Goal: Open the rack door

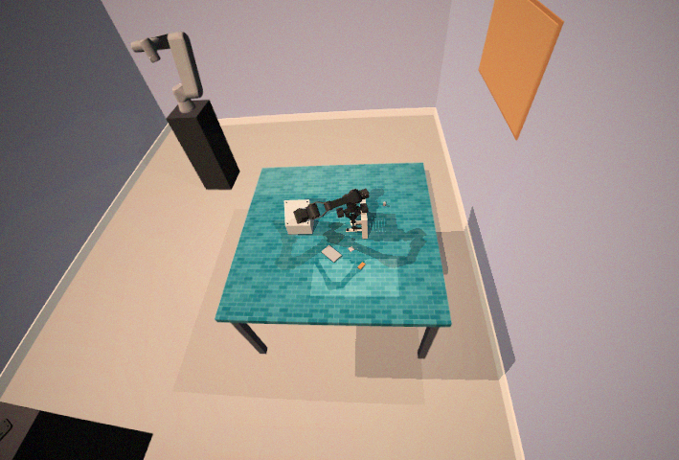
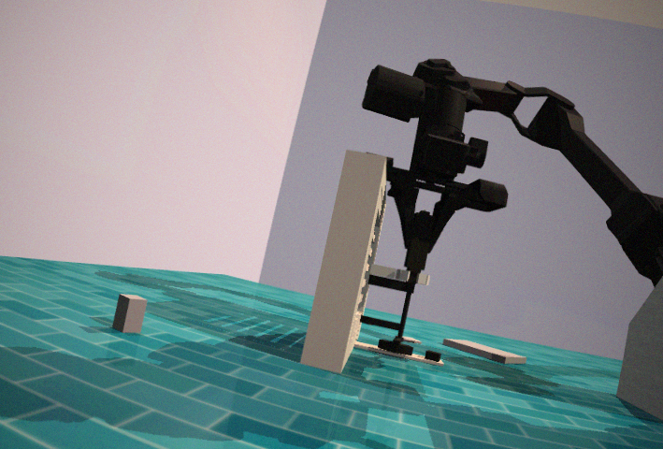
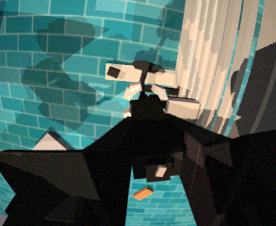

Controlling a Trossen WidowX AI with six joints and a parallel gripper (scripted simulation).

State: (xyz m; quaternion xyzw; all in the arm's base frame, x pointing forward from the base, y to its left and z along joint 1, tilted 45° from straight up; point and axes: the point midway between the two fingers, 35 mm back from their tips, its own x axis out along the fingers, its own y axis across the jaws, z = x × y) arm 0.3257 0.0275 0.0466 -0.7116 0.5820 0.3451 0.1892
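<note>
One orange block (image 1: pixel 361 265) (image 3: pixel 143 193), one white box (image 1: pixel 298 215), one teal table (image 1: pixel 275 292) and one orange wall panel (image 1: pixel 519 64)

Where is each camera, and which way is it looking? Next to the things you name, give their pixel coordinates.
Top: high above the teal table (image 1: pixel 253 303), looking down; the whole black arm shows.
Exterior: low beside the table, looking across at the white upright panel (image 1: pixel 365 224) (image 2: pixel 337 259); it shows the arm and its pincer (image 2: pixel 416 251) (image 3: pixel 148 121), shut on the black handle (image 2: pixel 423 224).
Wrist: on the arm, looking down past the pincer's fingers.
Top and wrist share the orange block (image 1: pixel 361 265) (image 3: pixel 143 193).
</note>
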